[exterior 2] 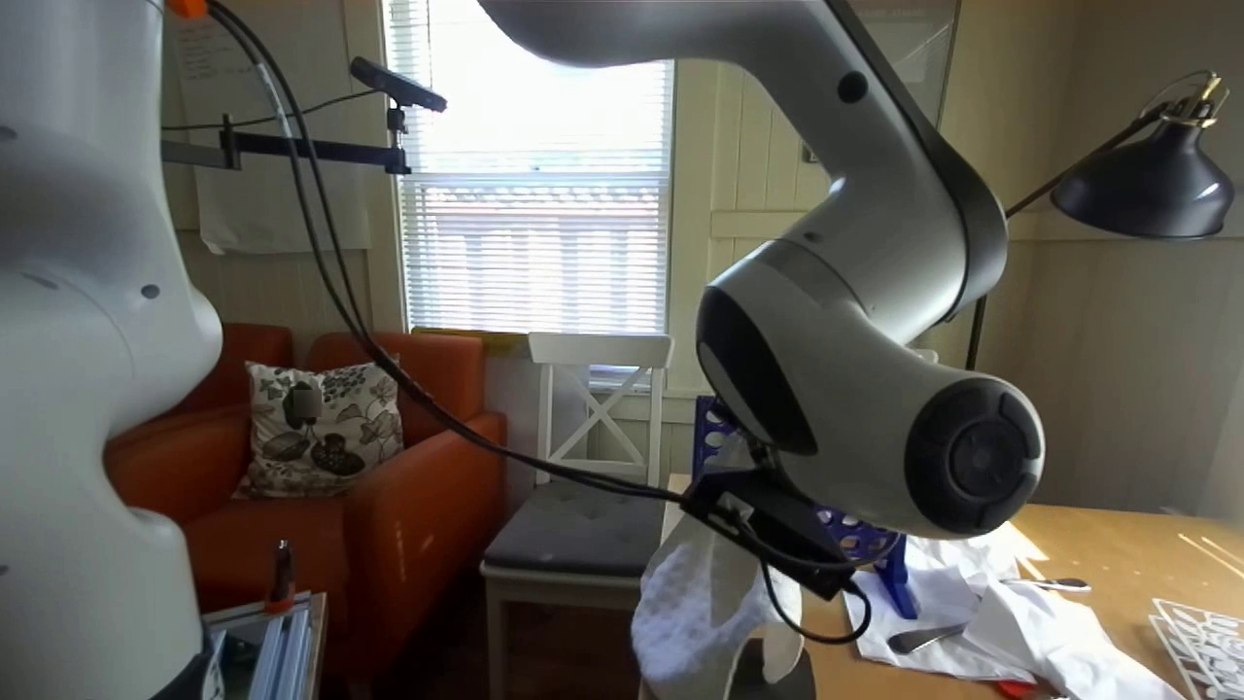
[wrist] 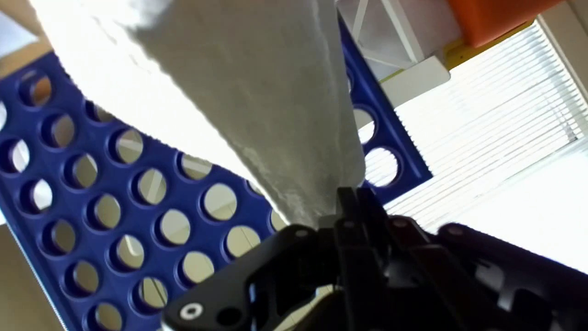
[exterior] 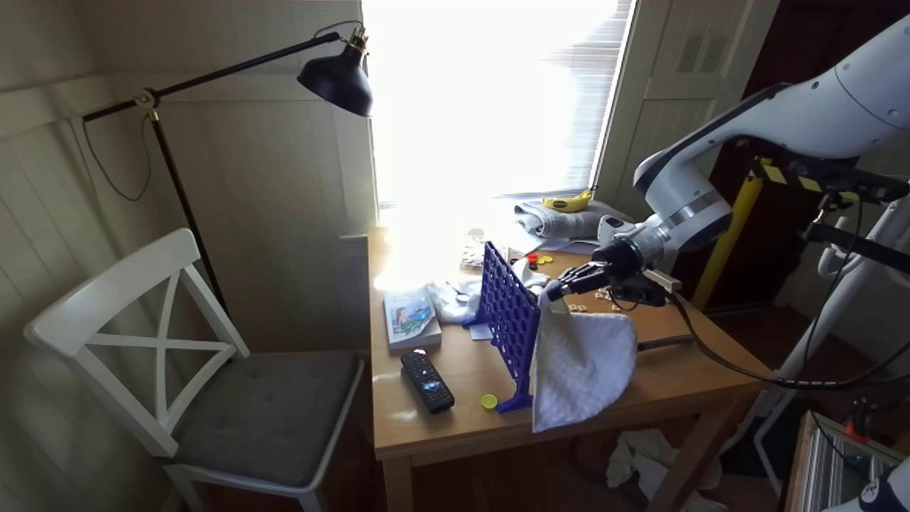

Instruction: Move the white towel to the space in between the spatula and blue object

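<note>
Strong daylight came through a blind-covered window (exterior: 490, 92) behind the wooden worktop (exterior: 475, 370), with a black lamp (exterior: 341, 78) and a white chair (exterior: 117, 291) off to one side. Above the worktop the gripper (exterior: 554, 289) had its fingers pressed together on a corner of the white towel (exterior: 586, 363), which hung from them in loose folds; in the wrist view, too, the cloth narrowed to a pinched end at the fingertips. It hung just beside the blue object (exterior: 506, 313), an upright frame pierced with rows of round holes, though whether the two touched could not be told. Past the towel's far edge a dark bar (exterior: 666, 343) lay on the worktop, partly hidden, too little of it showing to identify. Across the frame were a book (exterior: 412, 320), a black remote control (exterior: 426, 382) and, near the frame's foot, a yellow disc (exterior: 489, 402). Toward the window a banana (exterior: 567, 203) rested on a folded grey cloth (exterior: 561, 222). Elsewhere in the room, in an exterior view, an orange armchair (exterior 2: 418, 525) held a patterned cushion (exterior 2: 326, 428).
</note>
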